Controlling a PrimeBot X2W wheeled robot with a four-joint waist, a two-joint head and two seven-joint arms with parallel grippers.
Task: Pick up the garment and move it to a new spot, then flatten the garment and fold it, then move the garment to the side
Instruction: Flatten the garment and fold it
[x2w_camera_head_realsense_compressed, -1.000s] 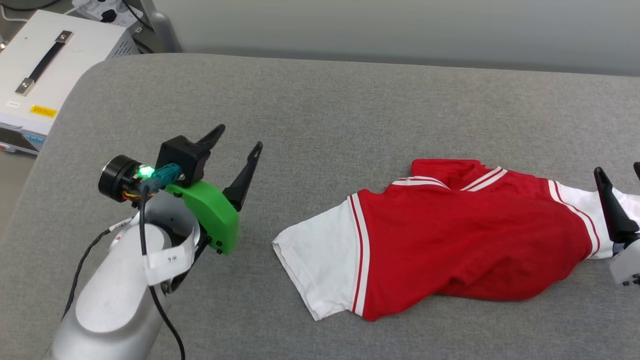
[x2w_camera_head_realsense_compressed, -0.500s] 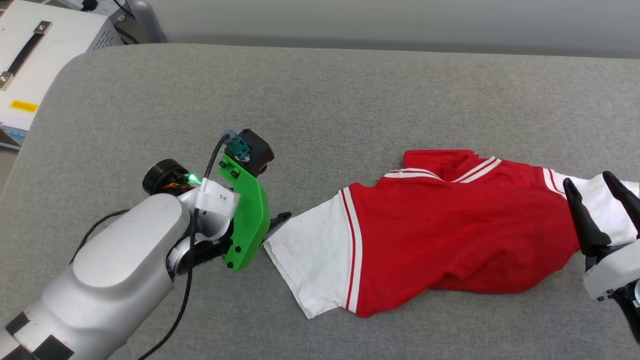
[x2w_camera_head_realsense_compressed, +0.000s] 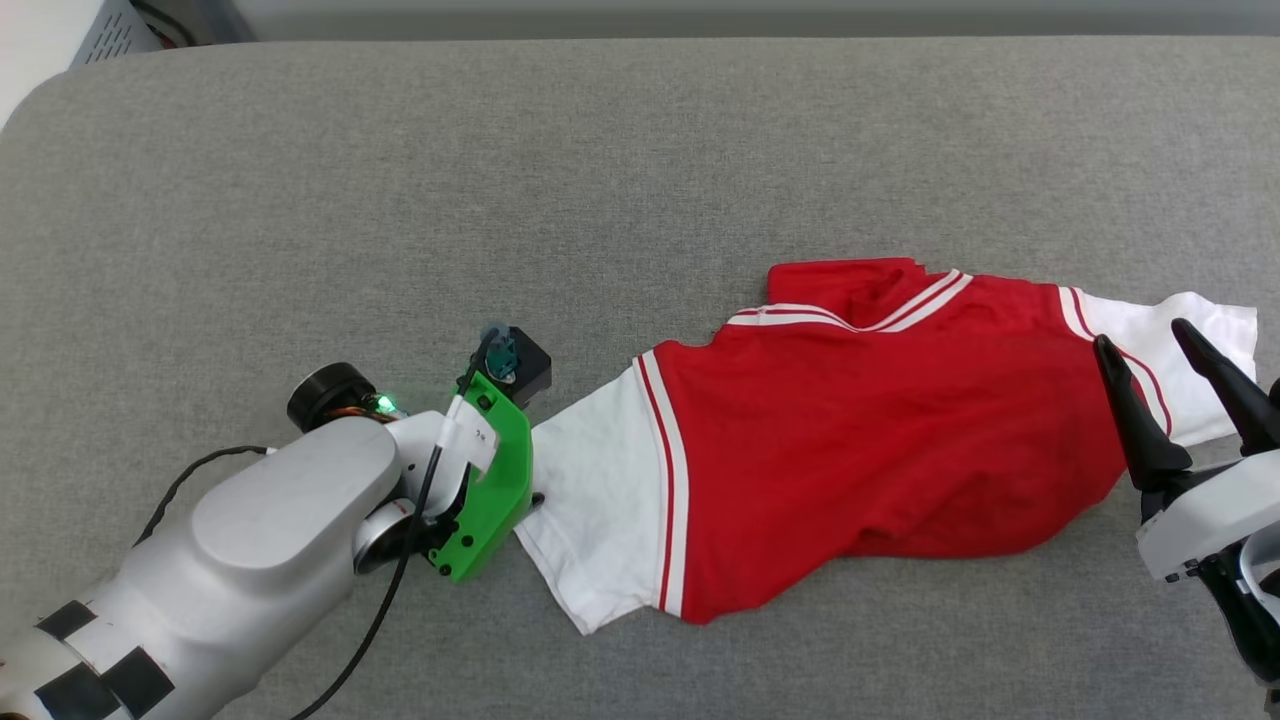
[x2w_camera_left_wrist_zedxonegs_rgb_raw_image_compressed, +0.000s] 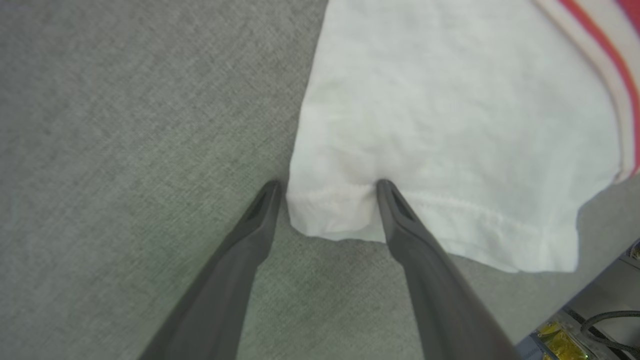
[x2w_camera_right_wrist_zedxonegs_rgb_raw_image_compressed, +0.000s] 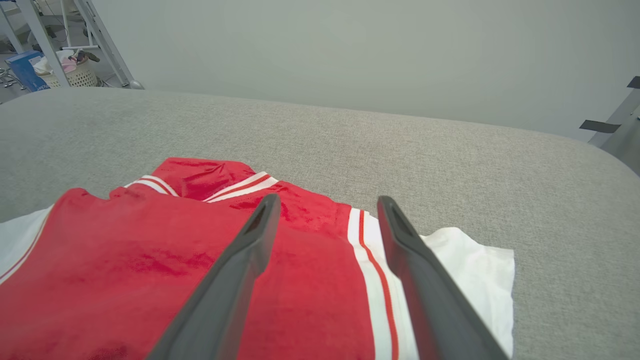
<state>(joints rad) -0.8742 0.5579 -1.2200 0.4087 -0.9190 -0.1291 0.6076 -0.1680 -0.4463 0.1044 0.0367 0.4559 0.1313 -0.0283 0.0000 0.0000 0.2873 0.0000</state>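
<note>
Left hand (x2w_camera_left_wrist_zedxonegs_rgb_raw_image_compressed: 327, 184) tilts down, spread astride sleeve corner of garment (x2w_camera_left_wrist_zedxonegs_rgb_raw_image_compressed: 440, 125).

The garment (x2w_camera_head_realsense_compressed: 880, 450) was laid on the grey padded surface (x2w_camera_head_realsense_compressed: 500, 200), right of centre, with a white sleeve at each end. The left gripper (x2w_camera_head_realsense_compressed: 534, 497) was set at the left sleeve's edge, largely hidden by its green mount (x2w_camera_head_realsense_compressed: 495, 480). The right gripper (x2w_camera_head_realsense_compressed: 1142, 335) was held at the right sleeve, fingers parted.
</note>
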